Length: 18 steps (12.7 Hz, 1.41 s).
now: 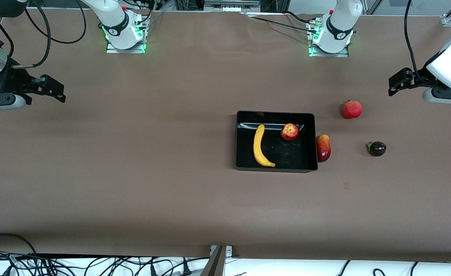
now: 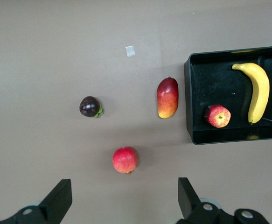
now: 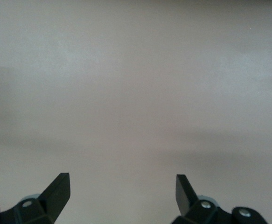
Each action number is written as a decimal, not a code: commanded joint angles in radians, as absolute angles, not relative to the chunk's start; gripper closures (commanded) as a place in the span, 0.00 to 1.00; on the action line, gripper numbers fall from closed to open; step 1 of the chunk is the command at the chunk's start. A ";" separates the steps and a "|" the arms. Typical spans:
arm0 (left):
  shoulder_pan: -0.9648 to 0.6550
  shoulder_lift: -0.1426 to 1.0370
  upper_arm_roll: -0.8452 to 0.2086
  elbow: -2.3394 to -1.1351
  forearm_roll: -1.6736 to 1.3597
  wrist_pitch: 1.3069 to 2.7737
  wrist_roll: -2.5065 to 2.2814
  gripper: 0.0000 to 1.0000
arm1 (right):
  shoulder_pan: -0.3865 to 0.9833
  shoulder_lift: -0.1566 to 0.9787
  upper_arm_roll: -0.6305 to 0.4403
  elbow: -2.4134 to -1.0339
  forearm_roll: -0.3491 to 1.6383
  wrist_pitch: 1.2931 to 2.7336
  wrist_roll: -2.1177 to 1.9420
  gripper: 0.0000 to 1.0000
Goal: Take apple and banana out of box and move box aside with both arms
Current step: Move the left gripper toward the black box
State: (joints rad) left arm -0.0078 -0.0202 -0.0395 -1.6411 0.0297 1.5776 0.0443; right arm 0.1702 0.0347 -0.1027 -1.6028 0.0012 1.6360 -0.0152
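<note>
The box (image 1: 275,140) sat on the worktop (image 1: 133,172) toward the left arm's end, holding the banana (image 1: 260,147) and the apple (image 1: 289,131). The mango (image 1: 323,148) lay just beside the box's outer wall. The pomegranate (image 1: 352,109) and the purple fruit (image 1: 377,148) lay near the box, closer to the left hand (image 1: 394,86). The left hand hung wide open and held nothing, over bare worktop near the pomegranate. The right hand (image 1: 58,94) waited, wide open and unloaded, well apart from the box.
</note>
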 commanded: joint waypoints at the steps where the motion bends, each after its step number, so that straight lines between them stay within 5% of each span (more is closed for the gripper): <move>1: -0.015 -0.005 -0.038 -1.603 0.046 1.539 0.035 0.00 | 0.169 0.041 -0.100 -1.585 -0.003 1.629 -0.009 0.00; 12: -0.021 0.130 -0.041 -1.549 -0.008 1.463 0.032 0.00 | 0.170 0.041 -0.100 -1.585 -0.002 1.629 -0.009 0.00; 18: -0.158 0.353 -0.077 -1.555 -0.008 1.756 -0.177 0.00 | 0.170 0.041 -0.097 -1.585 0.000 1.631 -0.008 0.00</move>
